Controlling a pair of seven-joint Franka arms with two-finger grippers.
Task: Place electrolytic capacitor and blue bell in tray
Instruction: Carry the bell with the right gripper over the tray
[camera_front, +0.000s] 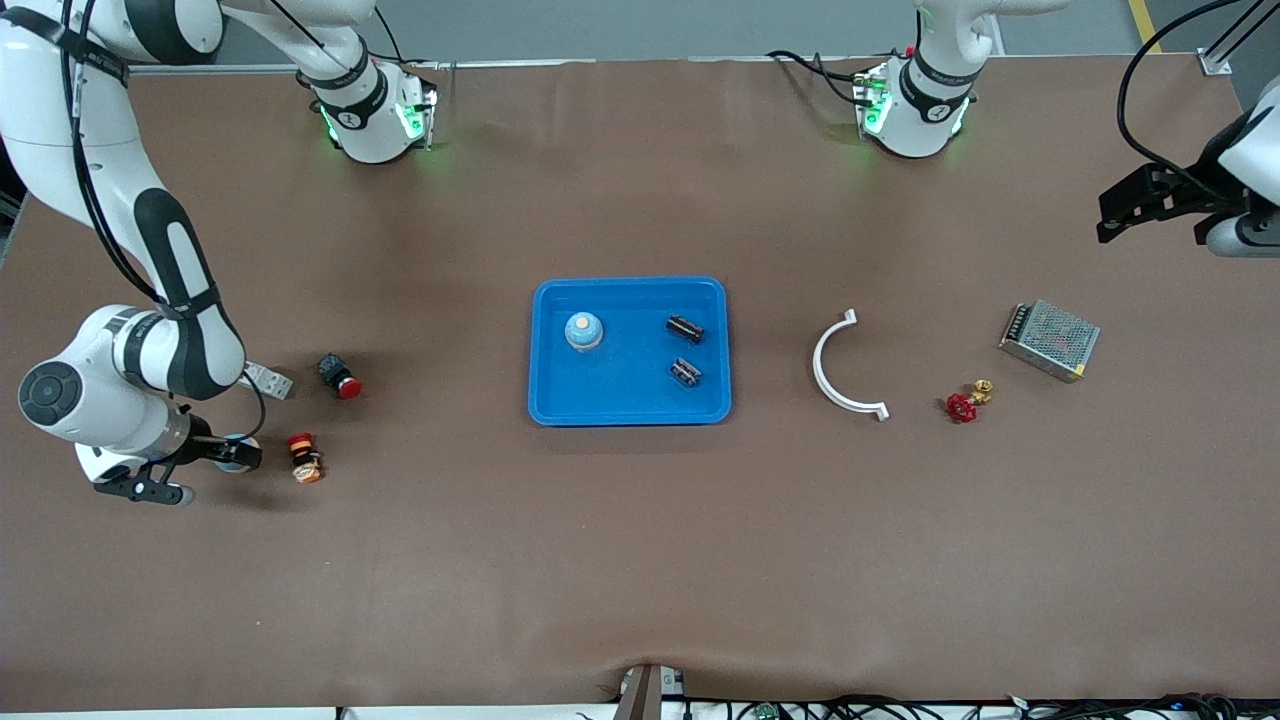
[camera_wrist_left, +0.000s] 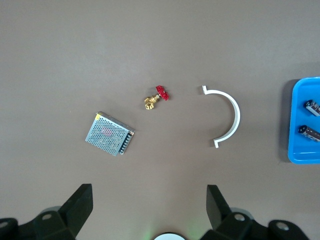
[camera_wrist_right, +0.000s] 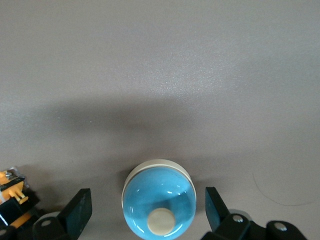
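The right end effector (camera_front: 232, 455) hangs low over a blue bell (camera_wrist_right: 159, 196) standing on the worktop (camera_front: 640, 560), fingers spread with the bell's dome squarely between them but not yet touched. The bell is round, so no axis matters; a straight descent looks sufficient. In the front view, the tray (camera_front: 630, 284) lies at about 2 o'clock from this bell, already holding another bell (camera_front: 583, 331) and two capacitors (camera_front: 685, 329). The left end effector (camera_front: 1110, 215) waits, spread and empty.

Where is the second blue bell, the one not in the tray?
The blue bell sits on the table at the right arm's end, between the open jaws of the right gripper, beside the orange and red push button.
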